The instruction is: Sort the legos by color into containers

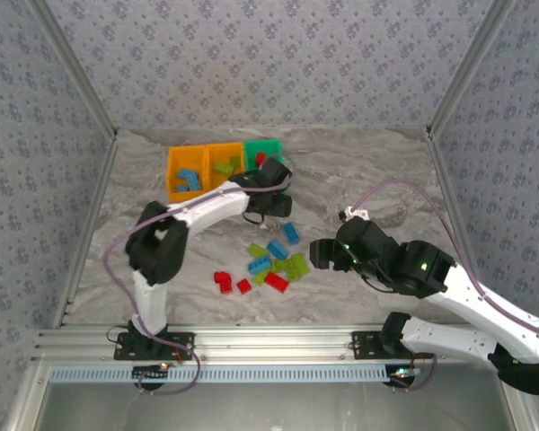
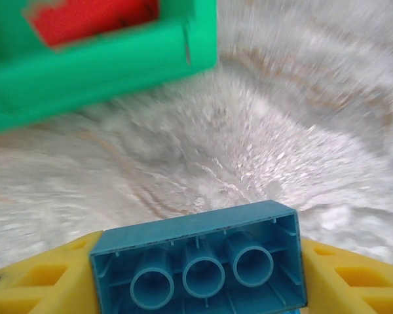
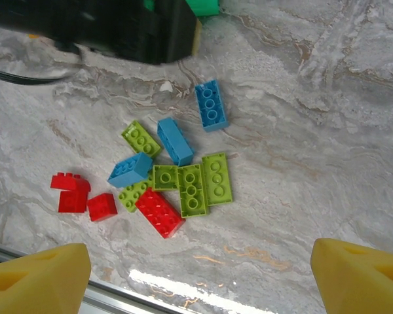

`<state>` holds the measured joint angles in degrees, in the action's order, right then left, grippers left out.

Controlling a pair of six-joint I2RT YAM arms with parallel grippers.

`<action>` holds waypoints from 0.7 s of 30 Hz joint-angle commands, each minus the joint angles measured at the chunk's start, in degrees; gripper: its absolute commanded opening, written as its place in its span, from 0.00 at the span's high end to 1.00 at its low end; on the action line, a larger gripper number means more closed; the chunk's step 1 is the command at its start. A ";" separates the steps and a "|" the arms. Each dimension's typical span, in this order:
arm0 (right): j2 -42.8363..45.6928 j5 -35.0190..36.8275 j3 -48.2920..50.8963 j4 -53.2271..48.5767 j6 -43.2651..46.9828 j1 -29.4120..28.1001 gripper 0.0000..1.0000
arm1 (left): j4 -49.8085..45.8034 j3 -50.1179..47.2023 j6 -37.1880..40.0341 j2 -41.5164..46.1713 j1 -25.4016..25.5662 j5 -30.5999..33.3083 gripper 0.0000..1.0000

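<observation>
The left gripper (image 2: 196,288) is clenched on a blue lego (image 2: 198,261), whose hollow underside faces the wrist camera, above the counter (image 2: 262,150). The green container (image 2: 98,72), holding a red lego (image 2: 85,16), lies just ahead of it to the left. The right gripper (image 3: 203,271) is spread wide, with the loose legos (image 3: 183,183) scattered on the counter beneath and ahead of it.

we are looking at two arms made of smooth white tubular links (image 1: 211,205) and bulky black joint housings (image 1: 157,251). thin lilac cables (image 1: 108,258) are looping alongside them, up from black bolted base blocks (image 1: 153,343). chunky yellow wedge-shaped plastic fingers (image 3: 36,275) are showing moulded recesses.
</observation>
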<state>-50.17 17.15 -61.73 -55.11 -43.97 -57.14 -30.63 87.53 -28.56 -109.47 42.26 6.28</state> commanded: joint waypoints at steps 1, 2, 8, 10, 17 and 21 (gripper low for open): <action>0.22 0.60 0.64 1.50 0.10 -0.07 0.10 | -1.36 -0.71 1.73 10.81 -4.41 3.53 0.46; 0.10 0.74 0.73 1.59 0.07 -0.04 0.10 | -1.22 -1.42 2.26 12.81 -6.47 3.92 0.46; -0.18 -0.05 1.00 1.68 -0.15 -0.03 0.10 | 0.34 -3.77 3.09 14.44 -22.00 3.47 0.47; -0.12 -0.34 0.92 1.42 -0.24 -0.07 0.10 | 1.15 -2.95 3.07 12.13 -25.72 2.23 0.47; 0.92 -0.05 0.15 -0.73 -1.31 -0.42 0.10 | -0.31 4.50 0.28 0.73 -32.18 -1.74 0.44; 2.33 0.74 0.71 -1.93 -2.48 -0.86 0.10 | -1.50 7.75 1.21 -1.66 -32.50 -3.55 0.21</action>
<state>-49.34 16.95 -60.99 -54.65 -44.51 -57.47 -30.68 90.48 -27.59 -112.14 9.74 5.04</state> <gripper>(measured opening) 0.901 0.742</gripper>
